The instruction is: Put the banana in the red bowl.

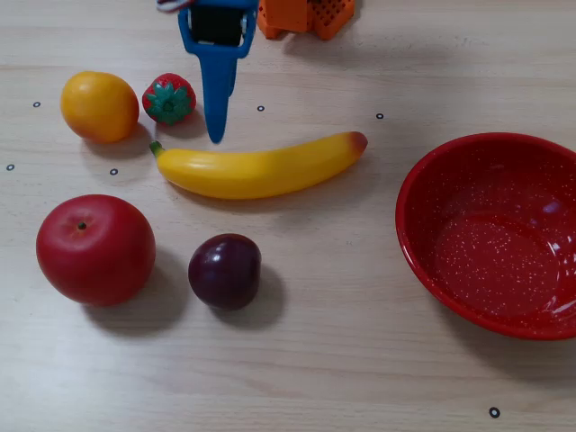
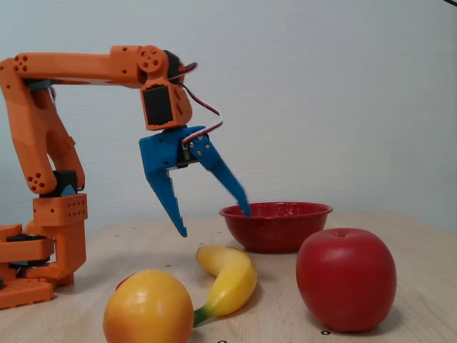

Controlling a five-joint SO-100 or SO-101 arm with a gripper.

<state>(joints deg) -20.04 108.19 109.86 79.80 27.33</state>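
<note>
The yellow banana (image 1: 261, 166) lies flat on the wooden table, its green stem pointing left and its orange-red end pointing right in a fixed view. It also shows in the side-on fixed view as the banana (image 2: 228, 279), between the orange fruit and the apple. The red bowl (image 1: 490, 234) stands empty at the right; the same bowl (image 2: 275, 225) sits behind the banana. My blue gripper (image 1: 220, 112) hangs open above the table, just beyond the banana's stem half. The gripper (image 2: 214, 222) has its fingers spread wide, holds nothing and touches nothing.
An orange fruit (image 1: 99, 106) and a strawberry (image 1: 169, 97) lie left of the gripper. A red apple (image 1: 94, 247) and a dark plum (image 1: 225, 270) sit in front of the banana. The orange arm base (image 2: 36, 236) stands at the table's far side.
</note>
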